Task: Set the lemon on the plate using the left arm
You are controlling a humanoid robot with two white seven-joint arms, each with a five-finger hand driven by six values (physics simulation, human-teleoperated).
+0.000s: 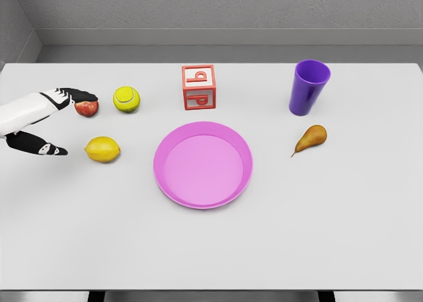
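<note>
1. Pink plate (173, 183) sits nearest, mid-table, nothing on it.
2. Lemon (102, 149) lies left of plate, apart from it, on the table w/ nothing gripping it.
3. Left hand (46, 120) comes in from left edge, fingers spread, holding nothing; thumb tip just beside lemon. Step: reach, pre-grasp. Next, I'd judge: close around lemon, lift, carry right to plate.
4. Farther back: red apple (86, 108) under upper fingertips, tennis ball (126, 99), letter block (199, 87), purple cup (308, 87), pear (310, 138). Risk: bumping the apple.
</note>
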